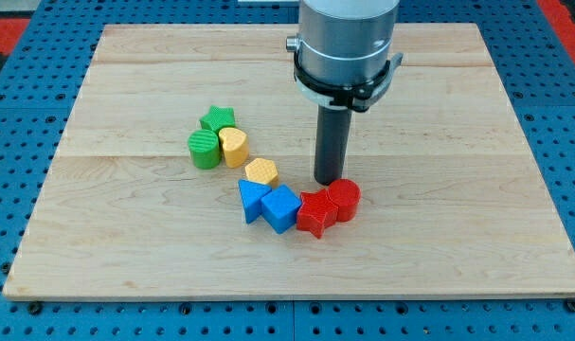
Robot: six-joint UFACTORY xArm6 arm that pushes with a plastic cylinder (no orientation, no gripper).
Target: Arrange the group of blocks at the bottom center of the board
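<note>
My tip (pixel 330 180) stands just above the red cylinder (pixel 345 199), touching or nearly touching its top edge. A red star (pixel 314 214) sits against the cylinder's left. A blue cube (pixel 280 208) and a blue triangle (pixel 252 200) lie left of the star. A yellow hexagon (pixel 261 171) sits above the blue blocks. Farther up and left are a yellow heart (pixel 233 146), a green cylinder (pixel 204 149) and a green star (pixel 217 119), bunched together. The blocks form a curved chain left of centre on the wooden board (pixel 439 237).
The arm's grey body (pixel 347 43) hangs over the board's upper middle. A blue pegboard surface (pixel 571 170) surrounds the board.
</note>
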